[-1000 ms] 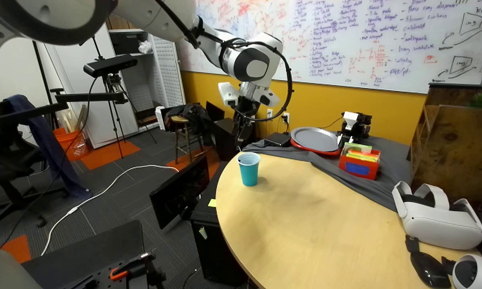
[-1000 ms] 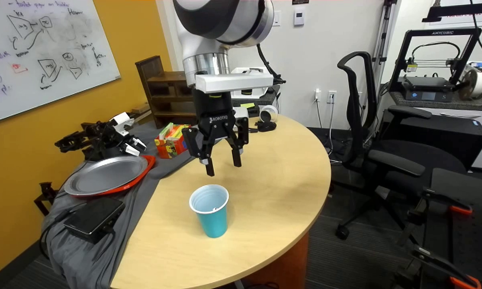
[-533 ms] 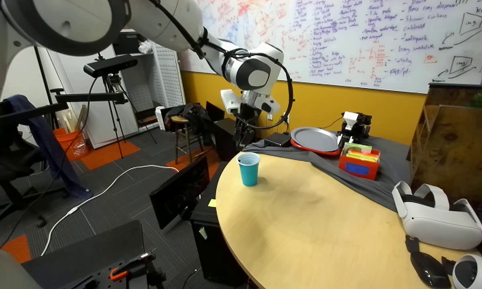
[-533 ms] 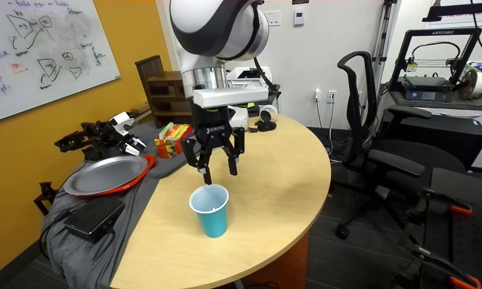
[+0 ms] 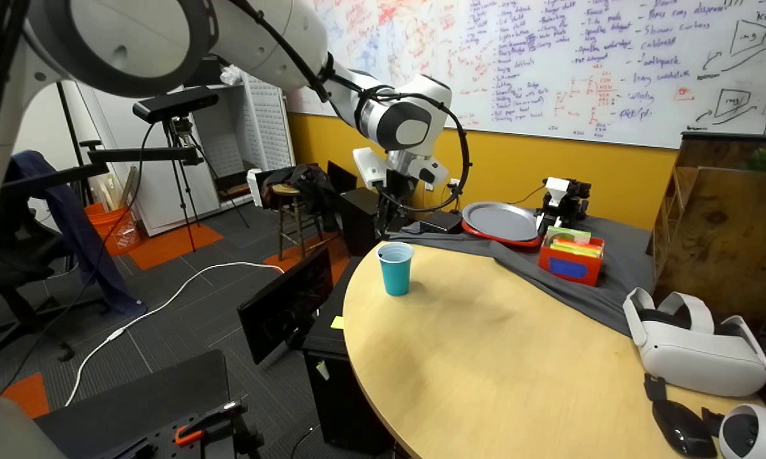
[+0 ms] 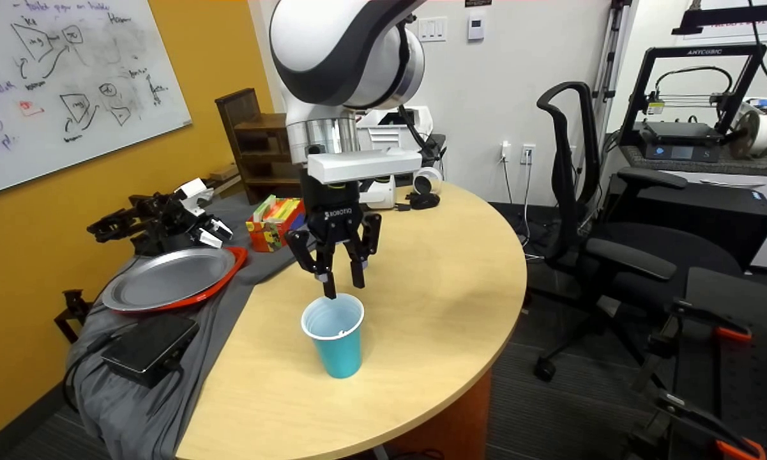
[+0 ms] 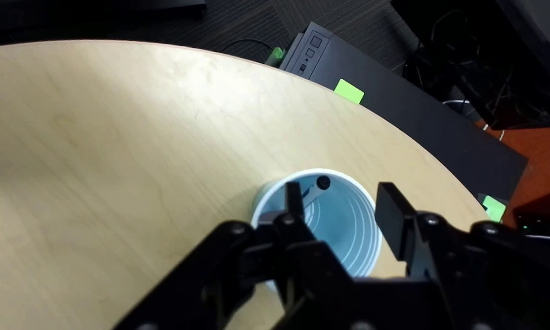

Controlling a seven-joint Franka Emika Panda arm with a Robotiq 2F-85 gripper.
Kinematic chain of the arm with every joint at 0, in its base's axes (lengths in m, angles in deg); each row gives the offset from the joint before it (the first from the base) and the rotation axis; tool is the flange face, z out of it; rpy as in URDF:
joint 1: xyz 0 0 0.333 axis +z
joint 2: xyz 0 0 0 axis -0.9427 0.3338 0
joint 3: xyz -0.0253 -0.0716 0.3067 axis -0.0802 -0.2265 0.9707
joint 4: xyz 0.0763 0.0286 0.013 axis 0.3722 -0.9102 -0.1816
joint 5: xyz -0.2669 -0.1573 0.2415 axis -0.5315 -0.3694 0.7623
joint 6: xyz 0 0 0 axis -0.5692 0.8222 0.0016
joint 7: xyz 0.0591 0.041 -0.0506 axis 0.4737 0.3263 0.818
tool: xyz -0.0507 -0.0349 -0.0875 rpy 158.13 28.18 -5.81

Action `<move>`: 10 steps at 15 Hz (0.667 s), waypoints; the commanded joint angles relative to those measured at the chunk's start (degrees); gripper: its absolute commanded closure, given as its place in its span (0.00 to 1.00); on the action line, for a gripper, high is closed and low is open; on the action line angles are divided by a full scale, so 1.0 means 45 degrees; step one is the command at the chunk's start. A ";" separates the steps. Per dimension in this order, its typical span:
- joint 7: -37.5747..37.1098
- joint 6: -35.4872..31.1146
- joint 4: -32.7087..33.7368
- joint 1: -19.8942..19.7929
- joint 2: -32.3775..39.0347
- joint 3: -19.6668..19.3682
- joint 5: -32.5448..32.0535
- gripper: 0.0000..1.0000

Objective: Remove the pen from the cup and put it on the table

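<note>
Counter [image 5: 485, 357]: shows a light tan wood top with a curved edge.
Cup [image 6: 341, 352]: stands upright on the counter, near the curved edge; teal-blue outside, paler within, white at the rim.
Pen [image 7: 317, 188]: sits inside the cup, tilted, dark end up and close to the rim in the wrist view; pale along the barrel, with a little blue; lower part hidden behind one finger of the gripper [image 6: 343, 285].
Gripper: hangs above the cup, pointing down, fingers spread apart; in the wrist view, reaches across the mouth of the cup with one finger and across the opposite side of the rim with the other.
Contact with rim: not clear from these views.
Cloth [image 5: 622, 255]: lies gray and wrinkled alongside the bare wood.
Tray [image 6: 166, 284]: round and silver, resting on a red tray [image 6: 237, 260].
Box [image 5: 593, 264]: red, holding upright green and yellow cards [image 5: 567, 245]; on the cloth.
Headset [image 5: 701, 360]: white, well apart from the cup.
Computer tower [image 7: 416, 117]: dark, just beside the counter's edge, lower down.
Whiteboard [image 5: 548, 76]: covered in handwriting.
</note>
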 commanded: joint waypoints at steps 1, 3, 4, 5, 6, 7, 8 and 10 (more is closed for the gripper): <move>0.0338 -0.0249 0.0483 0.0128 0.0457 -0.0124 0.0094 0.59; 0.0299 -0.0340 0.0598 0.0174 0.0648 -0.0163 0.0010 0.58; 0.0293 -0.0315 0.0694 0.0171 0.0770 -0.0163 0.0008 0.57; 0.0312 -0.0345 0.0750 0.0175 0.0867 -0.0168 -0.0007 0.58; 0.0278 -0.0355 0.0825 0.0202 0.0970 -0.0189 -0.0052 0.59; 0.0305 -0.0371 0.0898 0.0201 0.1066 -0.0185 -0.0067 0.60; 0.0302 -0.0401 0.0986 0.0217 0.1168 -0.0194 -0.0099 0.61; 0.0269 -0.0443 0.1160 0.0251 0.1349 -0.0215 -0.0154 0.63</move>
